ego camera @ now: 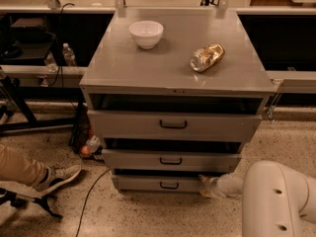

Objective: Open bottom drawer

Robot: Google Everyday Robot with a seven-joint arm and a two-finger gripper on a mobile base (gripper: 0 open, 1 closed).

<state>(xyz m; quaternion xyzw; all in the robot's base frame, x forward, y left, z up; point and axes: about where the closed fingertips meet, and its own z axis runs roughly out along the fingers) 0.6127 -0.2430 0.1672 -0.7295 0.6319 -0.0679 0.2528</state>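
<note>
One gripper sits low at the right end of the bottom drawer, against its front; its grip cannot be told. The handle lies leftward, along the drawer's left-right front.

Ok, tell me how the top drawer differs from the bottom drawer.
The top drawer has a taller front than the bottom drawer. The top drawer's handle is wider than the bottom drawer's. The gripper sits at the bottom drawer's right end; nothing touches the top drawer. Both are grey, with black loop handles, and stand slightly open.
</note>
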